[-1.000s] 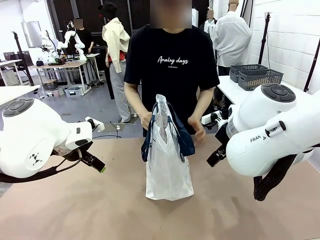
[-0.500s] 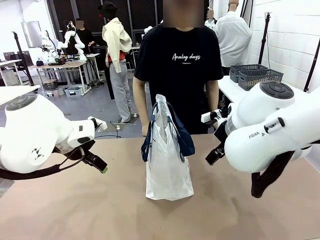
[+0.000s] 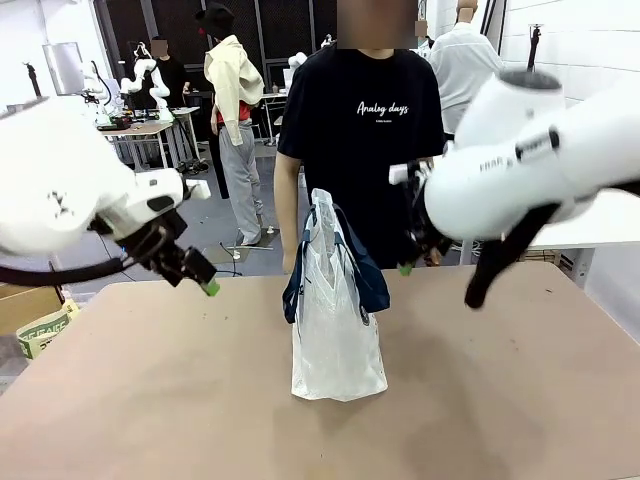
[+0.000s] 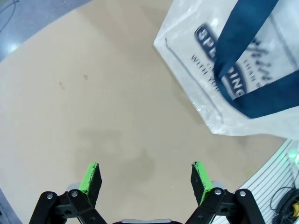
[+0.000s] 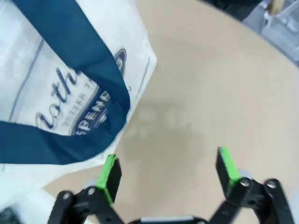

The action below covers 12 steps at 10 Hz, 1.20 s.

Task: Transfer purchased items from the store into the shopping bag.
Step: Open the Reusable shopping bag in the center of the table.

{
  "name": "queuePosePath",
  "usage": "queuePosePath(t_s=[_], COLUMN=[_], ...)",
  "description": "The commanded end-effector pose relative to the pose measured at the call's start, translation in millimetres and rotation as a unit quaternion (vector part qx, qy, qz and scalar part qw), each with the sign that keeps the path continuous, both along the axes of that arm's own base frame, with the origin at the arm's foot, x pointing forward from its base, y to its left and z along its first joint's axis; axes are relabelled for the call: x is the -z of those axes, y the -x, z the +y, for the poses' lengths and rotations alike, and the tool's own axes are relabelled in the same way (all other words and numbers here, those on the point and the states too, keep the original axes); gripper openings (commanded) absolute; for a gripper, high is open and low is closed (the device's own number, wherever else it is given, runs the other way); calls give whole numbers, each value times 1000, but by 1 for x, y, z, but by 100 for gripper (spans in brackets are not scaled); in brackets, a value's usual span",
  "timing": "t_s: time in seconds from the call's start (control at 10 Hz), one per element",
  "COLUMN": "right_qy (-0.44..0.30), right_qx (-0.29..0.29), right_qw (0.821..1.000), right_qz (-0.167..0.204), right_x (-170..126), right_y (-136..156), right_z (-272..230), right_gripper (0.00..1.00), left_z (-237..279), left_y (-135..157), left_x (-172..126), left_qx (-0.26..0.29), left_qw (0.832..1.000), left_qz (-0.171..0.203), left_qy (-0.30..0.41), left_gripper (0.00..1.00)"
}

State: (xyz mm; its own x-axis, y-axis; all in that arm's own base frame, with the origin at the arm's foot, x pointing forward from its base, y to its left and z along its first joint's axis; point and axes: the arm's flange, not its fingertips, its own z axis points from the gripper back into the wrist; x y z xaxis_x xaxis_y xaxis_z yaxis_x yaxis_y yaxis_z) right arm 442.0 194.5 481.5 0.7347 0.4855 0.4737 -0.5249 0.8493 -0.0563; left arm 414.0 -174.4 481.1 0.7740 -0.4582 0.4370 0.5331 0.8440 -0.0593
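Observation:
The shopping bag (image 3: pixel 335 330), whitish translucent plastic with navy straps, stands upright in the middle of the table. My left gripper (image 3: pixel 205 284) hovers off to its left, above the table. In the left wrist view it (image 4: pixel 145 181) is open over bare tabletop, with the bag (image 4: pixel 233 70) and its navy patch at the upper right. My right gripper (image 3: pixel 404 267) hangs close to the bag's right side near the straps. It (image 5: pixel 168 171) is open too, with the bag (image 5: pixel 56 93) at the upper left. The purchased items are hidden.
A person in a black T-shirt (image 3: pixel 362 130) stands at the far edge behind the bag, arms down. The tan table (image 3: pixel 150 400) spreads around the bag. A cardboard box (image 3: pixel 40 328) sits off the left edge, and a white table (image 3: pixel 590 235) stands at the right.
The person's hands let go of the bag and dropped to the sides. Both arms rose; the right gripper swung left toward the bag's straps and the left gripper lifted.

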Motion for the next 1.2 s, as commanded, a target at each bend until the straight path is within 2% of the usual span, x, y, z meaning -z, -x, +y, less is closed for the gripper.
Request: queuePosePath(t_s=[0.0, 0.3, 0.4, 0.5, 0.7, 0.8, 1.0, 1.1], right_qy=[-10, -6, -1, -11, -11, -9, -69, -86], right_qx=[8, -10, -24, -11, -11, -15, 30, 49], right_qw=[1000, 1000, 1000, 1000, 1000, 1000, 997, 994], right_qz=[9, -4, -10, -12, -12, -14, 8, 35], right_x=[-42, -75, -75, -82, -82, -84, -91, -98], right_y=[-30, -42, -38, -36, -36, -38, -51, -57], right_z=[17, 34, 35, 32, 32, 37, 48, 56], right_gripper=[100, 100, 100, 100, 100, 100, 100, 100], left_z=[-12, -31, -30, -30, -37, -46, -64, -73], left_y=[-13, -13, -7, -11, -8, -5, -6, -8], left_x=[-26, -54, -57, -56, -60, -62, -82, -89], left_qx=[6, 12, 30, 16, 23, -6, -65, -100], left_qw=[1000, 999, 997, 999, 999, 1000, 997, 994], left_qz=[-6, -32, -65, -32, -43, -25, -5, 25], left_qy=[18, 18, 0, 17, 13, 10, 32, 35], left_gripper=[100, 100, 100, 100, 100, 100, 100, 100])
